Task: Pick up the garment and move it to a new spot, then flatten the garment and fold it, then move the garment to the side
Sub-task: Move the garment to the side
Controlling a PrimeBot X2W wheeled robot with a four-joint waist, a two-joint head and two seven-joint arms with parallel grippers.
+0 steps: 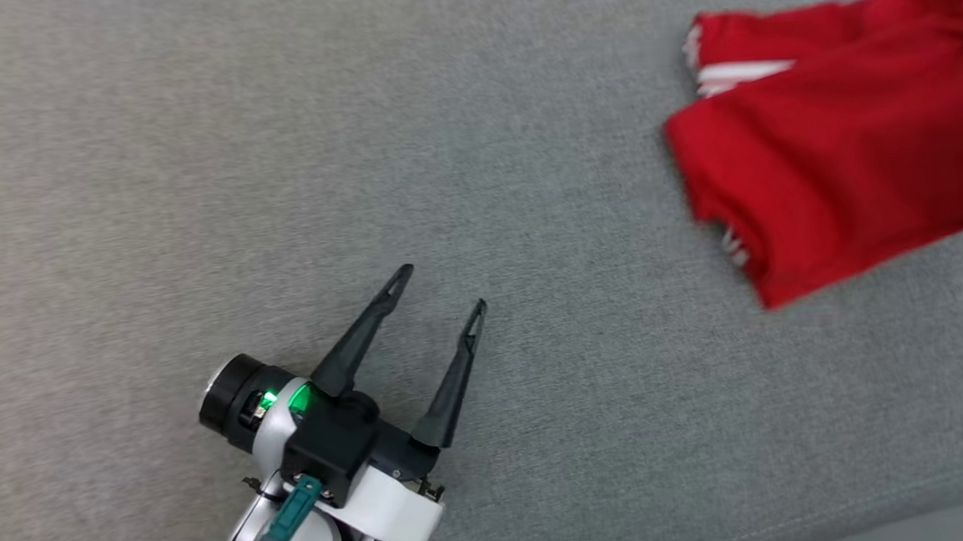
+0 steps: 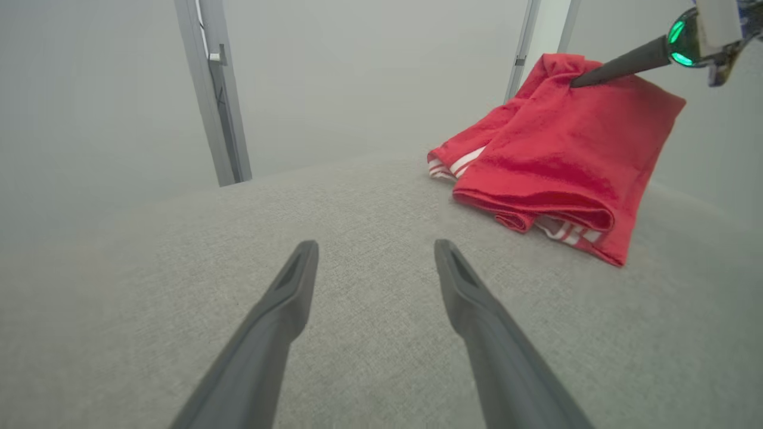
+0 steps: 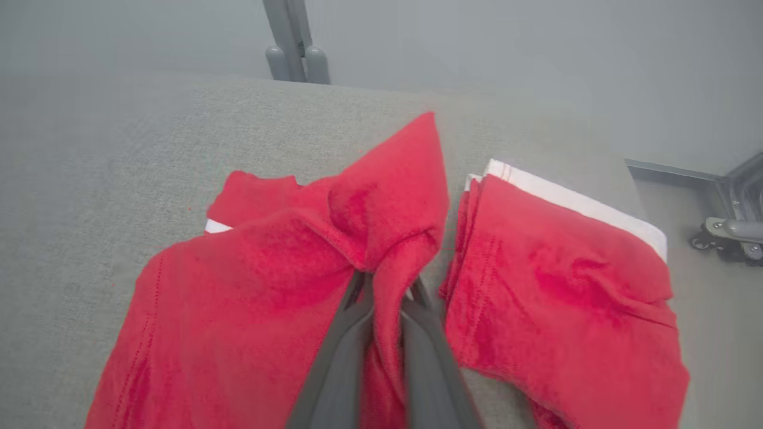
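Left gripper [image 1: 442, 286], spread wide, sits well apart from the red garment [image 1: 842, 156]; right gripper [image 3: 390, 285] clamps a raised fold.

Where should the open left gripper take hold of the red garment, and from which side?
The folded edge facing the left gripper, coming in low from the robot's left across the grey surface. That edge of the red garment lies in stacked layers, rounded and raised, so the fingers could likely pinch it; the right gripper is shut on a bunched fold farther right.

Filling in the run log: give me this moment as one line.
left gripper: open, empty | right gripper: shut on garment | garment: red, folded, being lifted from grey surface
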